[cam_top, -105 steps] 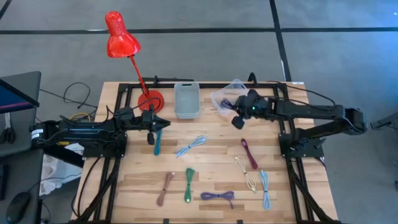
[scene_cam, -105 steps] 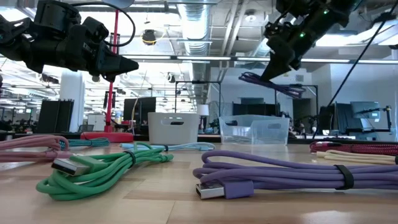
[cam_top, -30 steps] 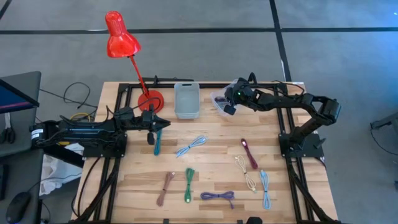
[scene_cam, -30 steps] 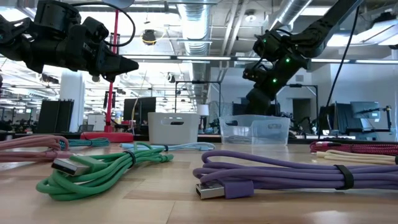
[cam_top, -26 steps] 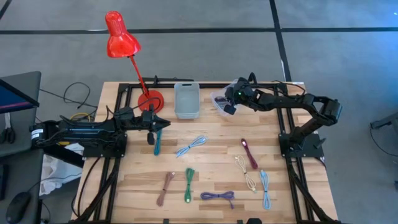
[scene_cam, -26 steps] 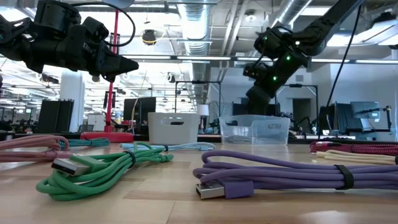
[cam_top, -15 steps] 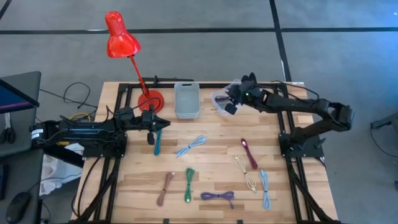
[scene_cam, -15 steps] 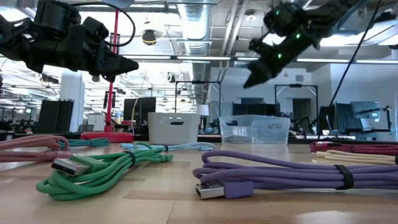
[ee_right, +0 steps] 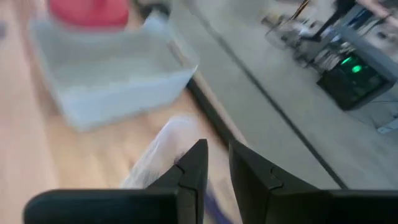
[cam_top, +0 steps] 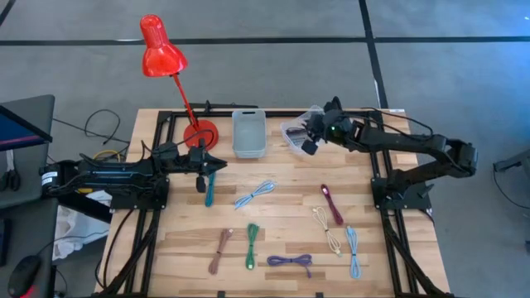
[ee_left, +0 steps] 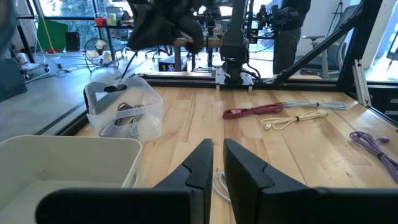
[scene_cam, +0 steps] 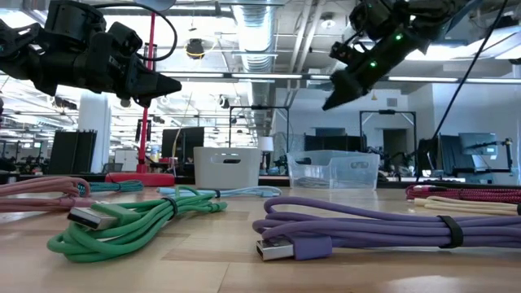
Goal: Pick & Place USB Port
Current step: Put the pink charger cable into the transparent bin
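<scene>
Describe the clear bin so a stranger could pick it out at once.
Start at the red lamp on the table's far edge. Past its base sits an opaque grey bin; the clear bin is next, under the right gripper. It alone is see-through, with purple cable inside.

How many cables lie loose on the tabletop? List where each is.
8: teal by the left hand, light blue mid-table, maroon, cream and pale blue on the right, pink, green and purple along the front edge. More lie in the clear bin, partly hidden.
</scene>
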